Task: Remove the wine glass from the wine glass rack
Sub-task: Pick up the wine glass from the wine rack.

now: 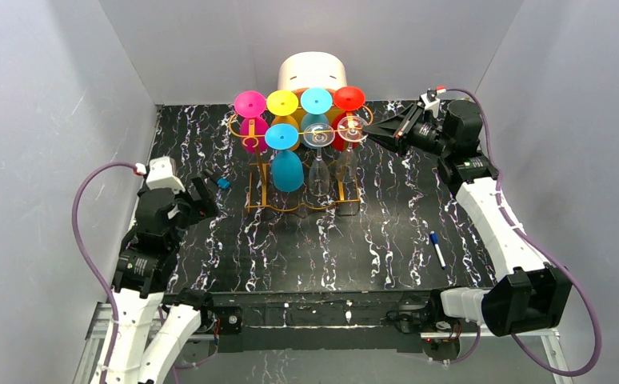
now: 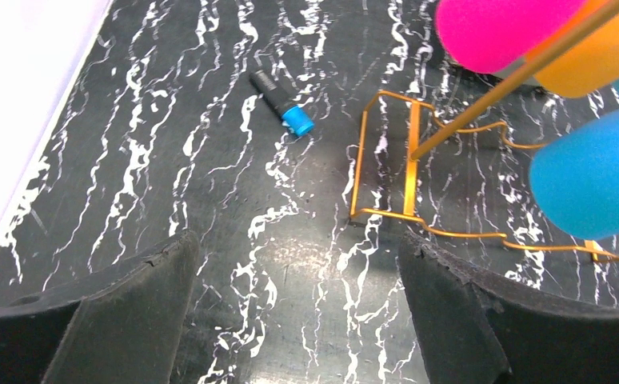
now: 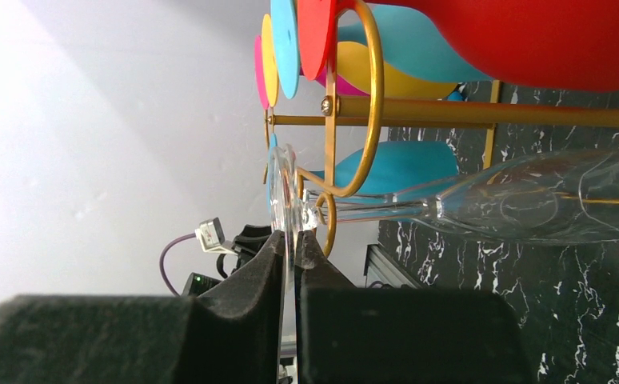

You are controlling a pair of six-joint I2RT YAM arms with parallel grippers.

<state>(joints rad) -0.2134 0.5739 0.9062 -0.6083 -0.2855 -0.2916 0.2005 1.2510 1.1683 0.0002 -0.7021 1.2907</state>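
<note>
Bench [image 1: 370, 240] of black white-veined marble, seen from above and from both wrists. The rack [image 1: 262, 184], a gold wire frame with scroll ends, stands at the far centre. It carries glasses hung bowl-down by their feet: pink [image 1: 250, 104], yellow [image 1: 282, 102], cyan [image 1: 316, 100] and red [image 1: 349, 98] in the far row, and a second cyan [image 1: 282, 138] and two clear ones [image 1: 317, 136] in the near row.

The wine glass [image 1: 352, 130], clear, hangs at the rack's near right corner, with its foot above the rails and its stem between them beside a scroll end. The right hand [image 1: 370, 128] reaches in from the right. Its two fingers are clamped on the edge of that foot, one pad on each face, as the right wrist view shows.

The left hand [image 1: 202, 194] hovers over the bench left of the rack, touching nothing, its fingers [image 2: 130, 312] set wide apart. A short black stub with a blue tip [image 2: 282, 104] lies on the bench beyond it.

A white round box [image 1: 313, 72] stands behind the rack. A blue-capped pen [image 1: 437, 249] lies on the bench near the right arm.
</note>
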